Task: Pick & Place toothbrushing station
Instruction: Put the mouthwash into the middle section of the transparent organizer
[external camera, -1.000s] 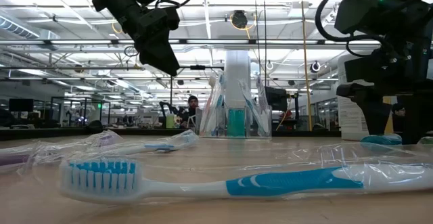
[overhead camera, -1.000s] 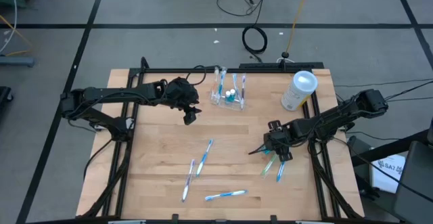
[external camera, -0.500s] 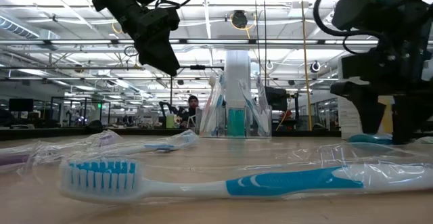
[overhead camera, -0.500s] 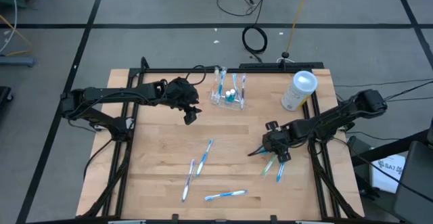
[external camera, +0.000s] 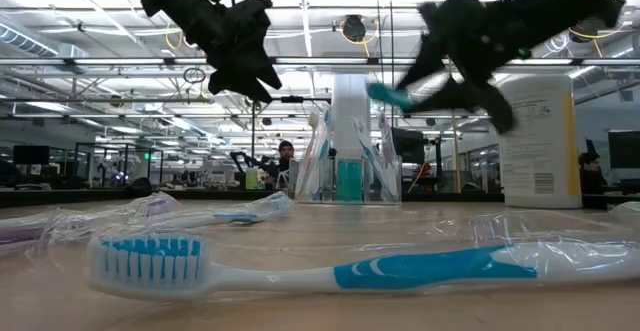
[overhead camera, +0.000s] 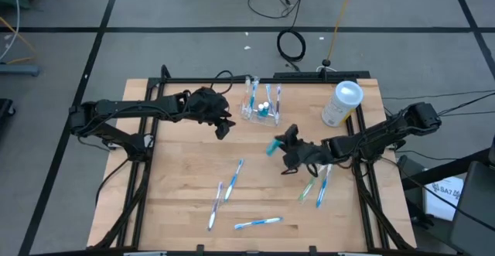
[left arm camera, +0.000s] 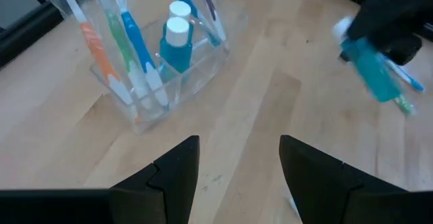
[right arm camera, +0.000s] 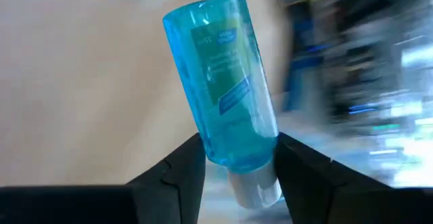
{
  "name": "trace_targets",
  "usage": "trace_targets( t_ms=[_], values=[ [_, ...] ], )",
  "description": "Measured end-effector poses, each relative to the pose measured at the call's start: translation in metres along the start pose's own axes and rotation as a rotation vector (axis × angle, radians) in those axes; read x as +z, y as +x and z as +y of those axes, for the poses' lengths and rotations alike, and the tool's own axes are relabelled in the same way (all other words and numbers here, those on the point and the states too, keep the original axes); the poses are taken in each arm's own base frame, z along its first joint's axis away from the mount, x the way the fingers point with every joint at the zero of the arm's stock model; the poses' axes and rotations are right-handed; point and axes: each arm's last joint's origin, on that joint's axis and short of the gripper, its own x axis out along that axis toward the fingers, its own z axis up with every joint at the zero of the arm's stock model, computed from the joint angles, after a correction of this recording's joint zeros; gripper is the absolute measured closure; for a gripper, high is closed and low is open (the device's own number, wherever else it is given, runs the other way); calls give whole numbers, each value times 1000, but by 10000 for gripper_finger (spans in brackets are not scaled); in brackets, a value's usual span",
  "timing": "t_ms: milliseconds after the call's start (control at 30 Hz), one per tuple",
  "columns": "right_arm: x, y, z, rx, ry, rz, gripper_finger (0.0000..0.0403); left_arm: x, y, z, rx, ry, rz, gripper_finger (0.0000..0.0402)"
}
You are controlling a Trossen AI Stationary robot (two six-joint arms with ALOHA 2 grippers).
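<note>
The toothbrushing station (overhead camera: pixel 260 106) is a clear holder with brushes and small bottles standing upright in it, resting on its base at the table's far middle; it also shows in the left wrist view (left arm camera: pixel 145 61) and the low view (external camera: pixel 345 176). My left gripper (overhead camera: pixel 223 129) hovers open just to the station's left, its fingers (left arm camera: pixel 169 176) apart with nothing between them. To the station's near right, my right gripper (overhead camera: pixel 283 146) is in the air, shut on a small blue bottle (right arm camera: pixel 222 82). My right gripper pinches the blue bottle between its two fingers on the body's end next to the white cap (right arm camera: pixel 237 153). The fingers come almost level from the table's right. The bottle is lifted clear and tilted, its body sticking out ahead of the fingers (overhead camera: pixel 272 146).
A whitish cylinder with a round white top (overhead camera: pixel 342 103) stands at the far right. Wrapped toothbrushes lie on the near half of the table (overhead camera: pixel 232 180), (overhead camera: pixel 257 223), with two more by the right arm (overhead camera: pixel 317 188). One lies close before the low camera (external camera: pixel 300 269).
My right gripper has risen from beside the toothbrushes at the right and swung toward the table's left and the station, tipping from pointing down to nearly level and rolling. The blue bottle has come up off the table with it. My left gripper has rolled a little in place.
</note>
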Motion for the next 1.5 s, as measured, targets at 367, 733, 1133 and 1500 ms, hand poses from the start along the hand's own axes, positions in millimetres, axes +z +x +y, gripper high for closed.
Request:
trace_targets(
  t_ms=[367,733,1133,1500],
  values=[
    [22,39,-8,-205,-298,-15,249,-6,1,-28,-103,5,12,190],
    [46,95,-12,-235,-452,171,248,-32,31,-66,-142,173,103,190],
    [50,94,-10,-236,-470,168,249,-39,53,-69,55,184,40,190],
    [51,94,-12,-253,-506,161,251,-35,54,-71,40,198,-12,190]
  ],
)
